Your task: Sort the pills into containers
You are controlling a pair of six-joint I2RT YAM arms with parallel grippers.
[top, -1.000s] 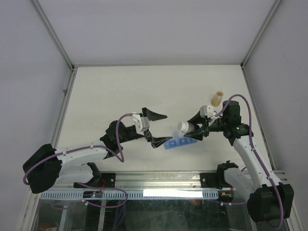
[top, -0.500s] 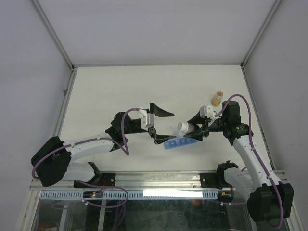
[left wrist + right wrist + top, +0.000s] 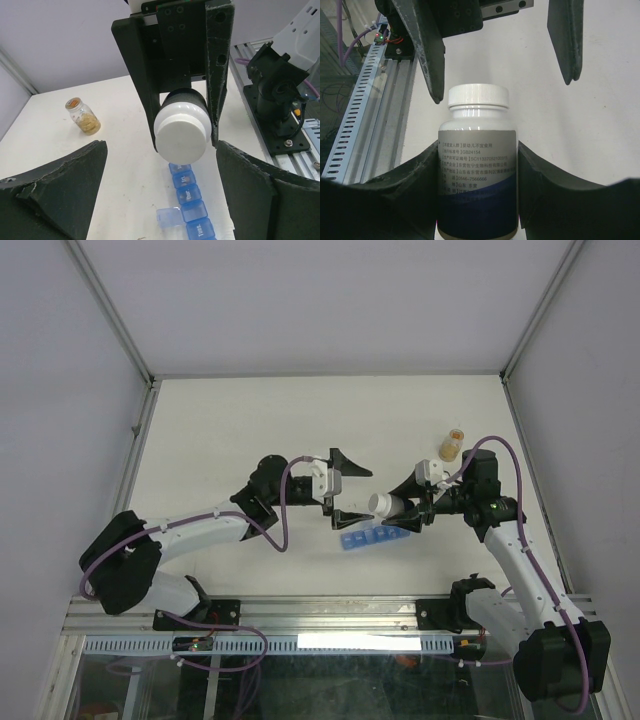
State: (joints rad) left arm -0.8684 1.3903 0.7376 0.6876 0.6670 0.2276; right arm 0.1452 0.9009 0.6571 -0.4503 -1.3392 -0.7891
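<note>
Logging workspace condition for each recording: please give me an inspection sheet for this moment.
Surface: white table, no stains seen.
Job's things: blue organiser strip flat on the table, one lid open; pills: nothing seen.
Clutter: amber jar upright, far right; white capped bottle held sideways by the strip.
Grippers: left pincer open, facing the bottle's cap; right pincer shut on the bottle.
Cables: purple cables run along both arms.
Surroundings: white walls; metal rail at the near edge.

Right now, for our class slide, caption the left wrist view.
Open left gripper faces the white bottle clamped in the right gripper; blue pill organiser and amber jar nearby.
</note>
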